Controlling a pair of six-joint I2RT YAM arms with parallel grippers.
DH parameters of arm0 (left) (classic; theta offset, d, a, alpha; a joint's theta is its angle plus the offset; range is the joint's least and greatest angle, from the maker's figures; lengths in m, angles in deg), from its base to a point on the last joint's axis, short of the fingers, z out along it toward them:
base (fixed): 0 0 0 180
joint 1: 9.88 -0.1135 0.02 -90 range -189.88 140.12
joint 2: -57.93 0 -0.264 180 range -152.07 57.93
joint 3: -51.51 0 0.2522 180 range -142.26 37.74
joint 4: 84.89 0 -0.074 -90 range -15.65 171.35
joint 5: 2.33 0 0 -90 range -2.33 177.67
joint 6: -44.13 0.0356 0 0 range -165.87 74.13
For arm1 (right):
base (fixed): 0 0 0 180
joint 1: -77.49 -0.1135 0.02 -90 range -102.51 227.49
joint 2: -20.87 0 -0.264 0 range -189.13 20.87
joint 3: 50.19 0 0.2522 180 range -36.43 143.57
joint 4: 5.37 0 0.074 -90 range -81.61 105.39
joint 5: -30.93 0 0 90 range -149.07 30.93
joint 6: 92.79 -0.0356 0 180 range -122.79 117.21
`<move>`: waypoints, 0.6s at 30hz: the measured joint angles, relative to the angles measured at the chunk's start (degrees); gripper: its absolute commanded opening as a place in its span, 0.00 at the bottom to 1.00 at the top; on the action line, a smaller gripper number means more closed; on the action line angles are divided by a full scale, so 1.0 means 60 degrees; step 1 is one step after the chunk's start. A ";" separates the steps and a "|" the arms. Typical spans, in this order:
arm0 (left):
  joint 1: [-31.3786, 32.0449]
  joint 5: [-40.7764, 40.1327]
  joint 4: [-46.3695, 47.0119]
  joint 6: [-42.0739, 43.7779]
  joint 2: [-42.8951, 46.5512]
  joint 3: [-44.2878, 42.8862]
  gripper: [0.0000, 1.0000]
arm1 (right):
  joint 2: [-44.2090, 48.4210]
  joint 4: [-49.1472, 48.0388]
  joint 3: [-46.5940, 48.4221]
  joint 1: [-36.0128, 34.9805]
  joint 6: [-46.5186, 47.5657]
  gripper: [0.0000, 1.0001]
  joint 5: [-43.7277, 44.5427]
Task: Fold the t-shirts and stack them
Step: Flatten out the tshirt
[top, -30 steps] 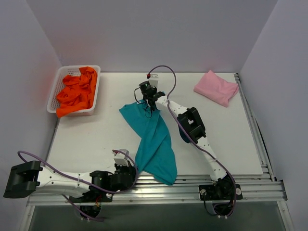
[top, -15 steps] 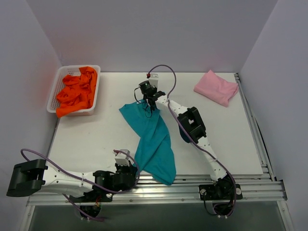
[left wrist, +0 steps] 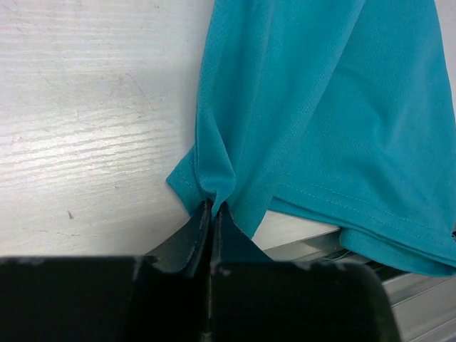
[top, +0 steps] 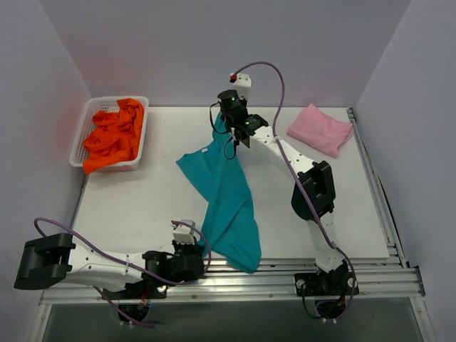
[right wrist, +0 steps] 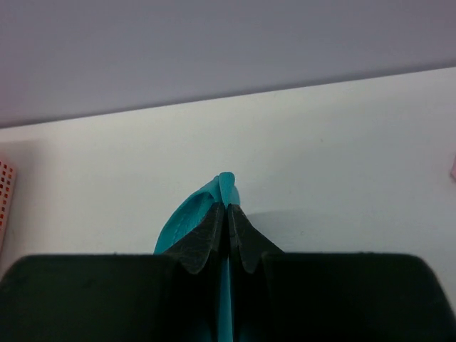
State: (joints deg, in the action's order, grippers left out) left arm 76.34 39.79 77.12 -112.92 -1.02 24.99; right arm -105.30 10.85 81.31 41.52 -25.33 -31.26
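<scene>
Left gripper (left wrist: pixel 212 208) clamped on teal t-shirt (left wrist: pixel 320 107) corner, right gripper (right wrist: pixel 228 210) likewise (pinched cloth mostly hidden)

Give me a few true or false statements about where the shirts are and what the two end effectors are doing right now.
1. The left end effector and right end effector are each shut on the teal shirt. True.
2. The pink shirt lies in the white basket. False: it lies on the table, at the far right.
3. The orange shirts are in the basket. True.
4. The teal shirt is folded flat. False: it is stretched out between the two end effectors.
</scene>
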 measured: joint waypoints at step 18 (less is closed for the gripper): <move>-0.0073 -0.3530 -0.3694 0.4142 0.2069 -0.6677 0.02 | 0.8958 -0.0608 -0.5945 0.0124 0.0284 0.00 0.1381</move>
State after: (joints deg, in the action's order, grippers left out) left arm 75.90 18.61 54.95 -88.07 11.39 -15.07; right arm -51.55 7.20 45.63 42.27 -23.63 -22.97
